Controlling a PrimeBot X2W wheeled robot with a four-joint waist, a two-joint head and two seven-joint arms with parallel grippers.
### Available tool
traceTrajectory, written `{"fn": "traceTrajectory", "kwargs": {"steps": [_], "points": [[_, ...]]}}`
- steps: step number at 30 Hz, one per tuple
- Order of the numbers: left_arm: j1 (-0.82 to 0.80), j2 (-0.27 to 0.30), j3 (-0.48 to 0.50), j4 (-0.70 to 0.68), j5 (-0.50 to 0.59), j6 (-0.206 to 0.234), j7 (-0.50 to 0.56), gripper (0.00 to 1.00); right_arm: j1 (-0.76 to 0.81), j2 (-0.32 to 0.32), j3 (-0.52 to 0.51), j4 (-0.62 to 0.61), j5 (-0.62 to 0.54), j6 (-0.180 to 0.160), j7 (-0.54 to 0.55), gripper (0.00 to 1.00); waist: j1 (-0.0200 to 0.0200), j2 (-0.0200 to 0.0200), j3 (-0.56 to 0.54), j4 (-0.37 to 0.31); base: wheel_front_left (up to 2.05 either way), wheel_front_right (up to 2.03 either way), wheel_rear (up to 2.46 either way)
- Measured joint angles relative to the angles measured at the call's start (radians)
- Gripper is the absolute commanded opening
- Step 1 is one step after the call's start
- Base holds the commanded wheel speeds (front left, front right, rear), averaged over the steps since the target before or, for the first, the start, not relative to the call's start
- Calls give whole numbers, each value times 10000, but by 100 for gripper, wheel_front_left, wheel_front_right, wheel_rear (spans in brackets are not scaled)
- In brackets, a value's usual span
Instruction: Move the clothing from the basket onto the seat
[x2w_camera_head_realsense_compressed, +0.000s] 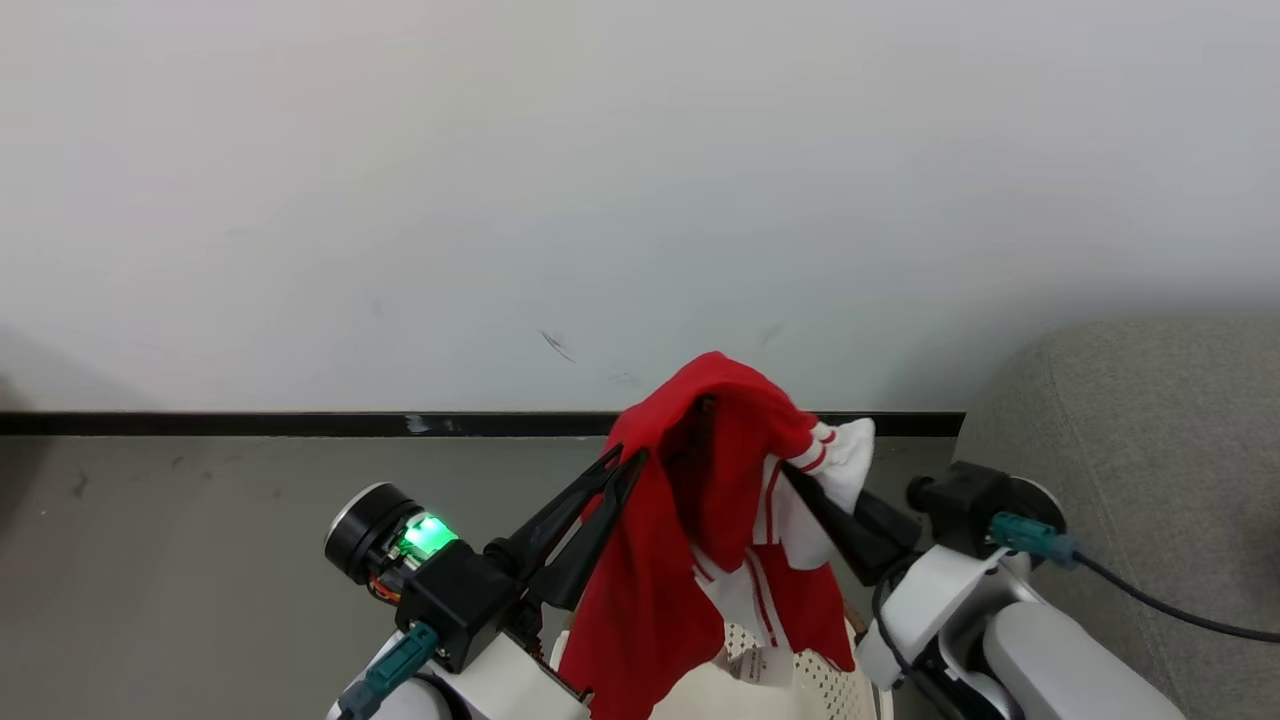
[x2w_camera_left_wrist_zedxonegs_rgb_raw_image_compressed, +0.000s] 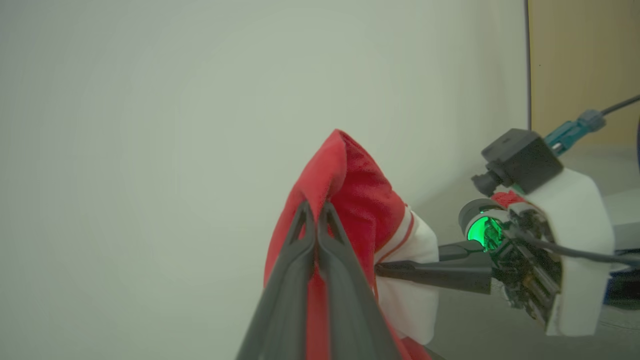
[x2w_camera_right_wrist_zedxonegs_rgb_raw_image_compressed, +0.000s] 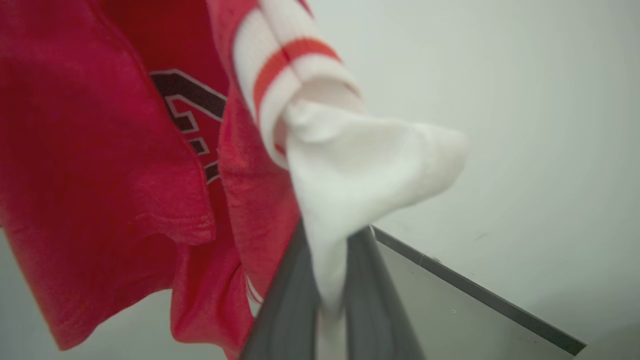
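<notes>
Your left gripper and right gripper both pinch the clothing above the basket; right wrist view adds its emblem, head view the seat.

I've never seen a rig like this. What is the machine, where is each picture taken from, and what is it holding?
This is a wheeled robot with two arms. One picture looks down from its head; the other two look along each wrist's dark fingers. Both grippers are pinched shut on the clothing, red with white trim: the left gripper on red fabric, the right gripper on the white part. It hangs above the basket. The grey seat is to the robot's right.
</notes>
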Motion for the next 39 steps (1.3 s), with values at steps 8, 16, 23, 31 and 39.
{"fn": "traceTrajectory", "kwargs": {"steps": [8,16,23,31,39], "points": [[340,-173,-146,426,-391,0,-100,0,775,-380,-2759,-1333,-543,0,-2,0,0,0,26,-383,0,0,0],[461,-403,-548,625,-566,-8,-301,96,1605,-476,-4644,-2646,-1300,6,-4,0,0,0,37,-888,0,0,0],[569,-504,-846,874,-784,-23,-383,100,2359,-487,-5695,-3419,-1745,4,-4,0,0,0,46,-1401,0,0,0],[870,-598,-1127,1151,-1001,-92,-543,100,3193,-477,-6729,-4391,-2161,4,-4,0,0,0,76,-2159,0,0,0],[892,-616,-1214,1256,-1074,-92,-644,100,3800,-435,-7139,-5041,-2345,4,-4,0,0,0,122,-2850,0,0,0]]}}
